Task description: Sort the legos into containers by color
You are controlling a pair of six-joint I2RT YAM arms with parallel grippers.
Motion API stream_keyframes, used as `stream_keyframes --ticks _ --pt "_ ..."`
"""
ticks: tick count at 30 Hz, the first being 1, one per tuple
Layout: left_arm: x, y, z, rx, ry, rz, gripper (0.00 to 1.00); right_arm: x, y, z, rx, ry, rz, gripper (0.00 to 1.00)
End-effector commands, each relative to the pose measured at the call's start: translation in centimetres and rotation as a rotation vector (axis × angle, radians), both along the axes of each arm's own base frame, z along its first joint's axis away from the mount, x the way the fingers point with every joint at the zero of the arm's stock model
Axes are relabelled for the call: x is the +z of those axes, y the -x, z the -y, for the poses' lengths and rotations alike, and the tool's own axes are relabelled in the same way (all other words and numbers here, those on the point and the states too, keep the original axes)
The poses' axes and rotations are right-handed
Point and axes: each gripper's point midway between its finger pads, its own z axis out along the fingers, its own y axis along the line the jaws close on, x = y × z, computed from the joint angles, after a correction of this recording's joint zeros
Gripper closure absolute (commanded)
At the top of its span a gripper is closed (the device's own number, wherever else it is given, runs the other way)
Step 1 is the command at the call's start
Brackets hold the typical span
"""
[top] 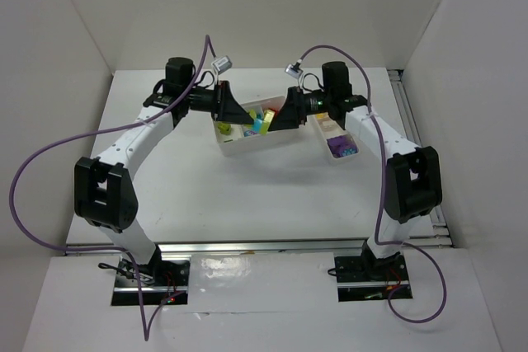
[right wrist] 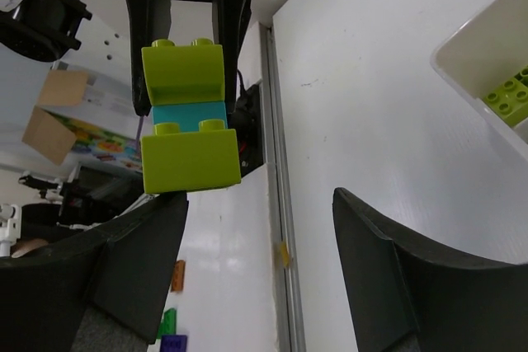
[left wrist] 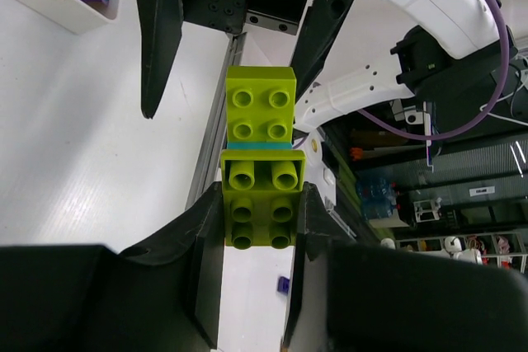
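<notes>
1. The left gripper (left wrist: pixel 261 204) is squeezed tight on a little tower of bricks (left wrist: pixel 261 158). It holds the tower up in the air over the wider tray (top: pixel 247 151), at the far middle of the table (top: pixel 206 187).
2. The tower is a free green brick (left wrist: pixel 262 105), a teal brick (left wrist: pixel 260 145) and a held green brick (left wrist: pixel 261 220), all stuck together.
3. The right gripper (right wrist: pixel 260 204) has its jaws wide apart. One jaw stands on each side of the free green brick, and they grip nothing.
4. Done so far: purple bricks (top: pixel 341 147) lie in the narrow tray (top: pixel 323 139) on the right. The wider tray has some green, yellow, red and teal ones in it. I cannot tell if each colour there has its own box.
5. Left to do, I think: pull the tower apart. Then the two green bricks go with the green ones and the teal brick goes with the teal ones.
</notes>
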Motion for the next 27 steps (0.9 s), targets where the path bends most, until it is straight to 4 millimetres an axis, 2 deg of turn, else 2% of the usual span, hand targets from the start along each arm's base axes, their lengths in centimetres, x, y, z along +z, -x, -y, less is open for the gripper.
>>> stream_keyframes --ticks 1,3,5,7,10,14,17,20,21,22,25,27 --pt "-0.3 -0.7 -0.6 0.018 -0.005 0.031 1.00 2.5 0.9 -1.0 0.080 -0.050 0.082 0.22" --pt "-0.4 -1.0 -1.1 0.029 -0.005 0.040 1.00 1.9 1.1 -0.9 0.081 -0.043 0.065 0.21" --pt "-0.4 -1.7 -2.0 0.057 -0.006 0.040 1.00 2.3 1.2 -0.9 0.081 -0.046 0.073 0.19" --pt "-0.3 -1.9 -2.6 0.075 -0.006 0.041 1.00 2.2 1.4 -0.8 0.090 -0.047 0.068 0.13" --pt "-0.3 -2.4 -3.4 0.098 -0.006 0.041 1.00 2.0 1.4 -0.8 0.100 -0.049 0.058 0.10" --pt "-0.2 -2.2 -3.4 0.090 -0.002 0.041 1.00 1.8 1.2 -1.0 0.107 -0.052 0.049 0.07" --pt "-0.6 -1.9 -3.1 0.079 -0.004 0.030 1.00 2.0 0.9 -1.9 0.111 -0.048 0.053 0.07" --pt "-0.4 -1.6 -2.4 0.060 0.001 0.051 1.00 2.0 0.0 -2.5 0.094 -0.043 0.065 0.05" --pt "-0.7 -1.5 -2.4 0.060 -0.001 0.042 1.00 1.4 -0.5 -2.7 0.074 -0.028 0.032 0.03" --pt "-0.7 -1.3 -2.1 0.050 -0.001 0.042 1.00 1.9 -0.9 -2.8 0.063 -0.034 0.058 0.03" --pt "-0.6 -1.4 -2.1 0.052 0.001 0.042 1.00 1.7 -1.3 -3.4 0.056 -0.034 0.037 0.03" --pt "-1.0 -1.1 -1.8 0.042 -0.001 0.032 1.00 2.1 -1.3 -3.8 0.064 -0.047 0.056 0.07"
